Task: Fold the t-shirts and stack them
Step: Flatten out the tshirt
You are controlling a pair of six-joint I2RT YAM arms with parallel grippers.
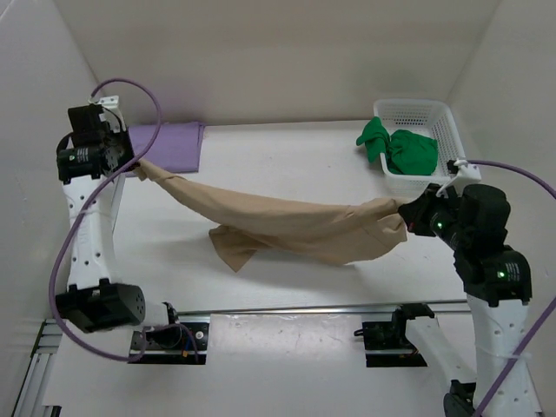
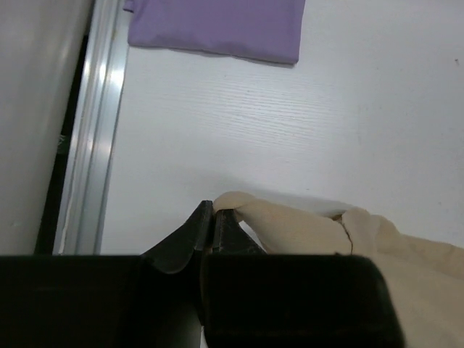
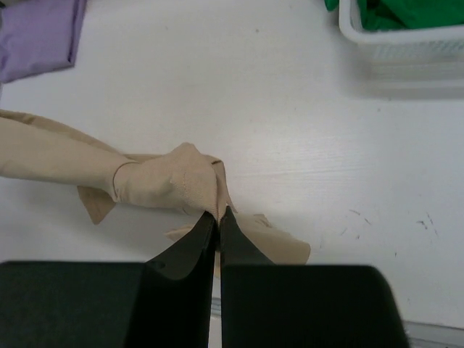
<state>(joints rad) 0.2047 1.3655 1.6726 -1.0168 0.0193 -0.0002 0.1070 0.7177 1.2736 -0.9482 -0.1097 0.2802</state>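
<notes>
Two robot arms hold a tan t-shirt [image 1: 295, 228] strung between them over a white desk [image 1: 287, 165]. The left claw [image 2: 212, 210] is pinched closed on one end of the cloth. The right claw [image 3: 219, 214] is pinched closed on a bunched wad at the other end.

Likely risks: each claw grips only a small nip of fabric, so pulling the arms further apart could let the cloth slip free. The shirt is also roped and twisted rather than spread, so lowering it now would probably leave it crumpled, not flat for folding.

The shirt runs from one claw tip to the other, sagging in the middle, and a loose flap trails toward the near side of the desk.

Farther back on the left, a lavender t-shirt [image 1: 169, 143] lies folded flat, just beyond the left claw. At the far right, a green t-shirt [image 1: 404, 149] sits crumpled in a white mesh basket [image 1: 417, 109], with part of it draped over the rim.
</notes>
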